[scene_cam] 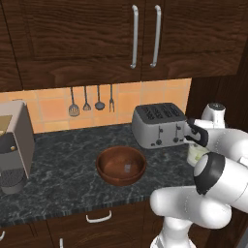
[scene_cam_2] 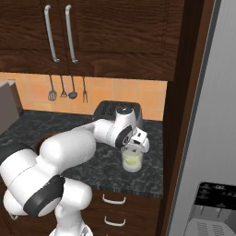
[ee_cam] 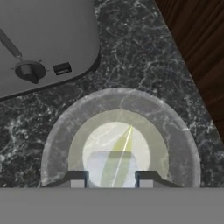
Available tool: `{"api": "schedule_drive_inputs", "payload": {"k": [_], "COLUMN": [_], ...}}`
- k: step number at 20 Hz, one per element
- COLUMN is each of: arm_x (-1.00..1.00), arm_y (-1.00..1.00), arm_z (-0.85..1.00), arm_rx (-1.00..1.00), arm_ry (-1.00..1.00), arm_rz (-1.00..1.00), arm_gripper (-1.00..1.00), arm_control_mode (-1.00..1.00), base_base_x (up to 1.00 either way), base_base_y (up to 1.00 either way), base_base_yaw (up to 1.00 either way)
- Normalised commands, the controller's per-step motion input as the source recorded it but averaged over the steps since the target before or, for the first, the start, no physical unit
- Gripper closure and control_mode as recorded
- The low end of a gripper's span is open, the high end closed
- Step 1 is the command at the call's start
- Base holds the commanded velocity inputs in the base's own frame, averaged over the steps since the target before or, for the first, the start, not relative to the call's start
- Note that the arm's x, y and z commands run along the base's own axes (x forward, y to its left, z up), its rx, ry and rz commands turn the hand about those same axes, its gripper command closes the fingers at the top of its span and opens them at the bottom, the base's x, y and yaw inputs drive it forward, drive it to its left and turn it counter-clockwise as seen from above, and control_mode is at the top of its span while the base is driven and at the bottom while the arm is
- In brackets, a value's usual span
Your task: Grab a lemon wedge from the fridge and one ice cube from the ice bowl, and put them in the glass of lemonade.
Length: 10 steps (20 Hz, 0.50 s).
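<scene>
The glass of lemonade (ee_cam: 57, 131) stands on the dark counter, in front of the toaster's right end (scene_cam: 196, 154) (scene_cam_2: 132, 161). My gripper (ee_cam: 111, 180) hangs straight over its mouth, fingers pointing down (scene_cam_2: 134, 146). A pale translucent ice cube (ee_cam: 98, 168) fills the gap between the two fingertips, over the liquid. Whether the pads press it does not show. A yellow-green lemon wedge (ee_cam: 123, 142) lies in the lemonade under it. The reddish-brown ice bowl (scene_cam: 121, 164) sits to the left on the counter. The grey fridge (scene_cam_2: 207, 138) stands at the right.
A silver toaster (scene_cam: 157, 126) stands just behind the glass, close to the hand. A dark wood panel (ee_cam: 197, 52) closes the counter's right end beside the glass. A coffee machine (scene_cam: 14, 145) is at the far left. Utensils (scene_cam: 87, 101) hang on the tiled wall under the cabinets.
</scene>
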Motion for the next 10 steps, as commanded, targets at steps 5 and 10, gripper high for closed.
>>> {"api": "schedule_drive_inputs", "payload": {"k": [5, 10], "arm_x": [0.0, 0.0], "arm_y": [0.0, 0.0], "arm_z": [0.0, 0.05], "arm_rx": [0.0, 0.0], "arm_ry": [0.0, 0.0], "arm_rz": [0.0, 0.0], "arm_gripper": [-1.0, -1.0], "arm_control_mode": [-1.0, -1.0], "base_base_x": [0.0, 0.0], "base_base_y": [0.0, 0.0], "base_base_yaw": [0.0, 0.0]}}
